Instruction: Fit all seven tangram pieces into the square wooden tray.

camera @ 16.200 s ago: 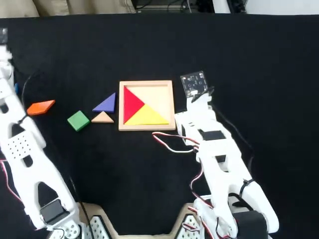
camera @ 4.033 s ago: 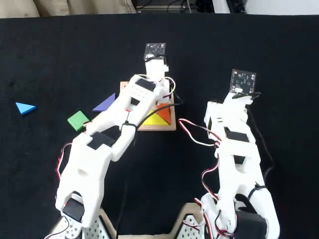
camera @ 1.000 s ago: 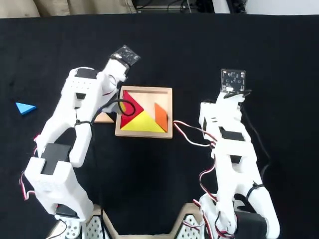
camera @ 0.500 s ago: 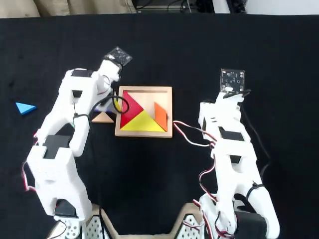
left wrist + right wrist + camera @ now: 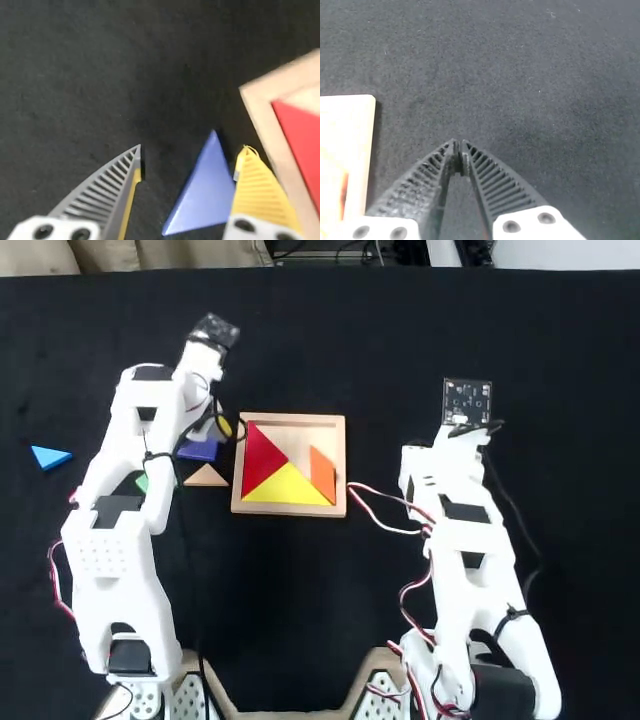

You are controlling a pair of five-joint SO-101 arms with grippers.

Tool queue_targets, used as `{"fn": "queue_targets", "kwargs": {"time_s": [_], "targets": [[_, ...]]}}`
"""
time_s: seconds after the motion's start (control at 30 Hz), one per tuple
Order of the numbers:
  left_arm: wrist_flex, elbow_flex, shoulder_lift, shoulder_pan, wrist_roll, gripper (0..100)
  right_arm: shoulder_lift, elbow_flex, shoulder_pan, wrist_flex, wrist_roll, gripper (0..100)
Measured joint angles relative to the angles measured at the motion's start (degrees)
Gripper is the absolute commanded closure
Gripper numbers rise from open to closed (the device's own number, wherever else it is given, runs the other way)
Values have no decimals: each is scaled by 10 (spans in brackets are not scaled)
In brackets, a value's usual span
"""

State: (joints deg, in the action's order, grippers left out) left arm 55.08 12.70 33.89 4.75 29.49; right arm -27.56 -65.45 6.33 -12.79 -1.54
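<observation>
– On the black cloth near the table's middle, your square wooden tray (image 5: 290, 421) lies flat with three pieces inside. You have a red triangle (image 5: 262, 453) on the side toward your left arm and a yellow triangle (image 5: 288, 486) along the edge nearest the arm bases. An orange piece (image 5: 322, 470) sits on the side toward your right arm.

– Yes, and you can see bare wood along the tray's far edge. Now look at your left gripper (image 5: 191, 150): it is released, fingers spread wide, pointing down at the cloth just beside the tray's rim.

– Between those fingers you have the violet-blue triangle (image 5: 206, 195), flat on the cloth and close along the yellow finger (image 5: 260, 190). You cannot tell whether the two touch. The grey finger (image 5: 117, 185) stands apart from the piece.

– Your right gripper (image 5: 459, 148) is clenched, its tips pressed together on themselves. It hangs over bare cloth near the tray's side opposite your left arm.

– Outside the tray, besides the violet-blue triangle, you have a small tan triangle (image 5: 207, 477) just beside the tray's outer wall. A green piece (image 5: 141, 482) is partly hidden under your left arm.

– And your light blue triangle (image 5: 48, 456) lies well apart from the rest, out toward the cloth's edge on the left arm's side.
</observation>
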Motion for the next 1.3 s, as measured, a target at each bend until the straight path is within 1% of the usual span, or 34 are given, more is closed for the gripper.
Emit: {"fn": "queue_targets", "kwargs": {"time_s": [0.07,0.2,0.4,0.53,0.67,0.8,0.9,1.07,1.13,1.23,1.3], "targets": [[-6,11,5,0,-18,705,0,0,0,0,0,987],[-38,19,40,4,-23,705,0,0,0,0,0,987],[-45,35,52,25,4,705,0,0,0,0,0,987],[-46,69,62,73,9,705,0,0,0,0,0,987],[-46,76,62,116,21,705,0,0,0,0,0,987],[-7,82,63,148,82,705,0,0,0,0,0,987],[37,98,63,159,96,705,0,0,0,0,0,987],[119,150,24,158,98,705,0,0,0,0,0,987],[135,163,-2,151,98,705,0,0,0,0,0,987],[135,162,-12,122,79,705,0,0,0,0,0,987],[105,145,-10,98,55,705,0,0,0,0,0,987]]}}
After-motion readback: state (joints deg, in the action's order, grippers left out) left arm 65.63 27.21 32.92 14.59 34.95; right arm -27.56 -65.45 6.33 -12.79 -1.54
